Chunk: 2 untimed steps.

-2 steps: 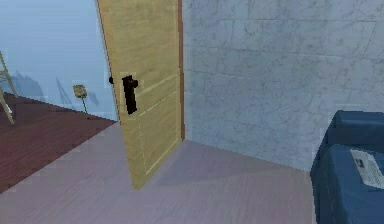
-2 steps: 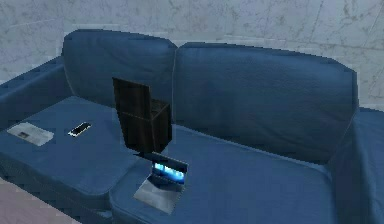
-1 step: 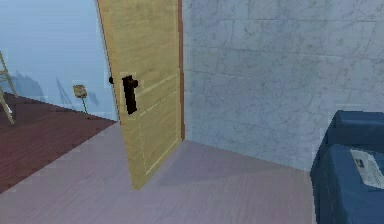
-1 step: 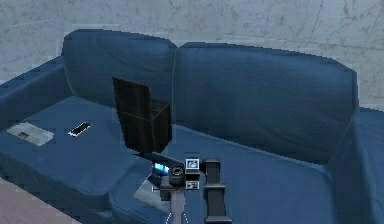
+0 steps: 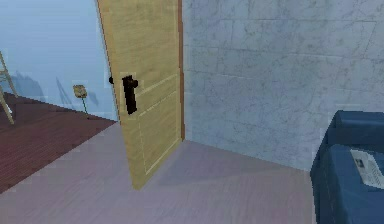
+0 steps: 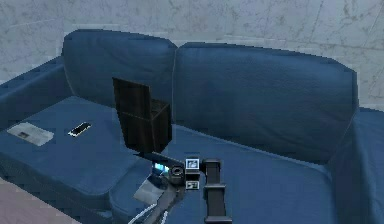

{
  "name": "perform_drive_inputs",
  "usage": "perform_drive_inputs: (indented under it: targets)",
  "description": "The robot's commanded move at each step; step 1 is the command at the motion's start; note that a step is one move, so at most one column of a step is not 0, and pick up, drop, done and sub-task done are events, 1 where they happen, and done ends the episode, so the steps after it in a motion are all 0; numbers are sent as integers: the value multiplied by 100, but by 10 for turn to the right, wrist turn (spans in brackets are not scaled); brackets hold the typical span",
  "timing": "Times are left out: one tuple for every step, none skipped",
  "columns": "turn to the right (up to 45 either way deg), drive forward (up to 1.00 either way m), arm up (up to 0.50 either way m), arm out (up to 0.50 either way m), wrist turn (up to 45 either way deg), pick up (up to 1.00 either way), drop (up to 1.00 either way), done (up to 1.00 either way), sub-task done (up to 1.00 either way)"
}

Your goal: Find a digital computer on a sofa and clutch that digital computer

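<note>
Open laptop [image 6: 138, 115] on the blue fabric sofa [image 6: 260, 100] looks stiff, slick, hinge-fragile; probably best gripped by its base edge; whether the gripper [image 6: 162, 178] holds anything, I cannot tell.

Matt blue cloth sofa [image 6: 250, 90], matt black open box, pale wood-grain door [image 5: 150, 60], grey stone-look wall [image 5: 270, 70]

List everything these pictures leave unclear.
Arm side view: whether the gripper holds or touches the computer with the lit screen, which is right by it.
Arm side view: the small dark flat thing on the seat is too small to name.
Forward view: the grey flat thing is cut off by the right edge.
Forward view: the wooden thing is cut off by the left edge.
</note>
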Motion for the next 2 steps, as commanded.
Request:
perform_drive_inputs:
  targets:
    - [0,0,0,0,450,0,0,0,0]
    - [0,0,0,0,450,0,0,0,0]
